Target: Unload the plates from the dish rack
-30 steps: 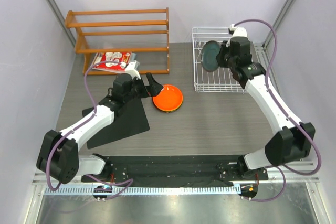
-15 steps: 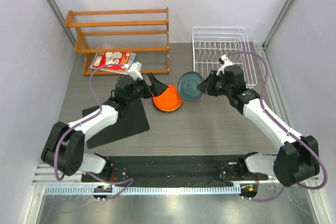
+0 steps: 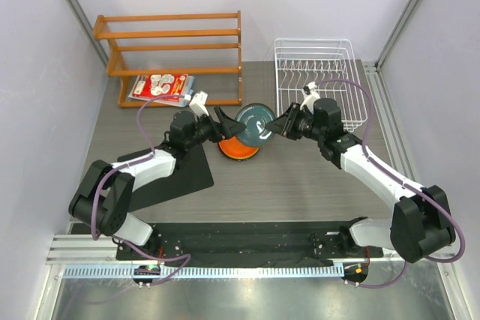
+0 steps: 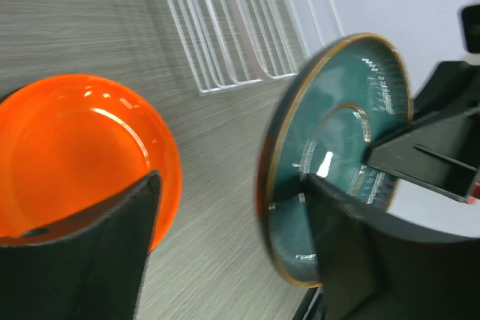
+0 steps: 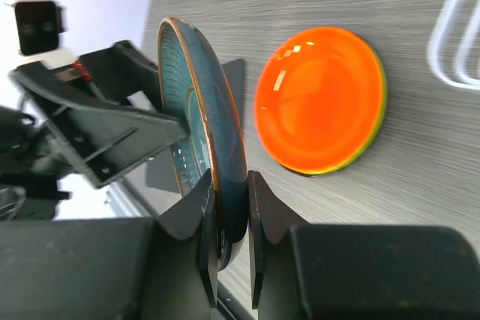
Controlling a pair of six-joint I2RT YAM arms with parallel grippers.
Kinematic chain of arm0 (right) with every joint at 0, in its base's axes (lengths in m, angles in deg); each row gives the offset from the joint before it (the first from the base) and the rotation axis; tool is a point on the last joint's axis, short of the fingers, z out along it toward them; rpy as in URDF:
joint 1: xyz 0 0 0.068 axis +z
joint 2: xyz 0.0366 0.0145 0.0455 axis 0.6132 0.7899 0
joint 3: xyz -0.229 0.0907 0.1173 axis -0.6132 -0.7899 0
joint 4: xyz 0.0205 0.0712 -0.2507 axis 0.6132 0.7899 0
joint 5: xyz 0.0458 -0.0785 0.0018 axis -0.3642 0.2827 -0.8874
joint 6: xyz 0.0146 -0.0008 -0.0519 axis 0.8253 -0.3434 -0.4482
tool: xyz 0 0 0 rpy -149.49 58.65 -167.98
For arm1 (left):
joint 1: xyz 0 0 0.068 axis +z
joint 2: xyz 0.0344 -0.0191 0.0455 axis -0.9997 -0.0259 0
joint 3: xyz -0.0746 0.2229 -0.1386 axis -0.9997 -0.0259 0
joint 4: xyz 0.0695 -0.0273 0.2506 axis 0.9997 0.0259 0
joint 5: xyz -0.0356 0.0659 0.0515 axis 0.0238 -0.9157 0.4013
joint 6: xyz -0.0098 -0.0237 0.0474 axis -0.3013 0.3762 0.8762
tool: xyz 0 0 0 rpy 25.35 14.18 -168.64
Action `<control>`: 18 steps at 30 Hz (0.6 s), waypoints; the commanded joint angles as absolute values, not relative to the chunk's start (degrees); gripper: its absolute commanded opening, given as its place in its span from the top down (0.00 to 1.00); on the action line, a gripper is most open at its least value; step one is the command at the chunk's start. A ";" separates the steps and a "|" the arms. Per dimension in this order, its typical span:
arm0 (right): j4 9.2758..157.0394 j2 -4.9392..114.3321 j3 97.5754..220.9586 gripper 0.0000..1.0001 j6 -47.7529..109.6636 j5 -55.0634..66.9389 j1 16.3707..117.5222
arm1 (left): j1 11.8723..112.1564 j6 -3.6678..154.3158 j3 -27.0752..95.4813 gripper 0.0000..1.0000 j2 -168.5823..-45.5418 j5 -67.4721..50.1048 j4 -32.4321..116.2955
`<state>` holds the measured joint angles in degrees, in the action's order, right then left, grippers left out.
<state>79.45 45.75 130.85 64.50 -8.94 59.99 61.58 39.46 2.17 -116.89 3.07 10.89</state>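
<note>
Right gripper [image 5: 229, 182] is pinching the teal plate [image 4: 330, 121] by its rim; left gripper [image 4: 229, 179] is gaping wide, and should be closing only once that rim is centred between its jaws.

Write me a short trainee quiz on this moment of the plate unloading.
1. True or false: the teal plate is lying flat.
2. Which gripper clamps the teal plate's rim? A left, B right, C neither.
3. Fill in: the flat plate near the teal plate is bright ___.
Key: 1 false, it is held on edge. 2 B, the right gripper. 3 orange.
</note>
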 commanded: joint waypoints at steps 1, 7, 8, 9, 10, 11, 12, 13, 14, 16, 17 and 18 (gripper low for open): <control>65.96 46.65 130.31 0.99 71.76 -14.62 60.85 | 61.18 37.34 2.55 0.31 -118.84 6.17 2.03; 62.61 48.59 128.99 0.99 73.97 -16.22 61.11 | 61.18 36.98 2.11 0.89 -119.55 6.70 -0.26; 62.26 48.85 128.81 0.99 74.24 -16.22 61.11 | 61.18 37.07 2.03 0.99 -119.55 6.78 -0.17; 61.65 49.29 128.81 0.99 74.41 -16.30 61.11 | 61.18 37.07 1.94 1.00 -119.46 6.87 -0.09; 61.30 49.72 128.81 0.99 74.59 -16.48 61.11 | 61.18 37.07 1.94 1.00 -119.55 6.96 -0.09; 61.03 50.16 129.07 0.99 75.02 -17.09 61.11 | 61.18 37.50 2.02 1.00 -119.46 7.14 -0.09; 60.68 50.86 129.07 0.99 75.20 -17.18 61.02 | 61.18 37.60 1.85 1.00 -119.37 6.96 0.00; 60.50 51.05 129.16 0.99 75.38 -17.10 61.11 | 61.18 37.68 1.76 1.00 -119.20 6.87 0.35; 60.24 51.31 129.16 0.99 75.38 -17.01 61.11 | 61.18 38.29 1.76 1.00 -119.11 6.61 0.79; 60.41 51.92 129.42 0.98 75.12 -17.01 61.11 | 61.18 38.65 1.67 1.00 -118.23 5.30 1.49; 60.76 52.10 129.86 0.92 74.86 -17.01 61.11 | 61.18 38.83 1.15 1.00 -117.71 4.51 2.28; 61.81 52.19 130.12 0.73 74.07 -16.75 61.11 | 61.18 39.70 0.97 1.00 -117.27 2.76 3.07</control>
<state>66.40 52.01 127.31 74.27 -13.49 59.12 62.67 32.71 1.91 -119.12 6.63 0.75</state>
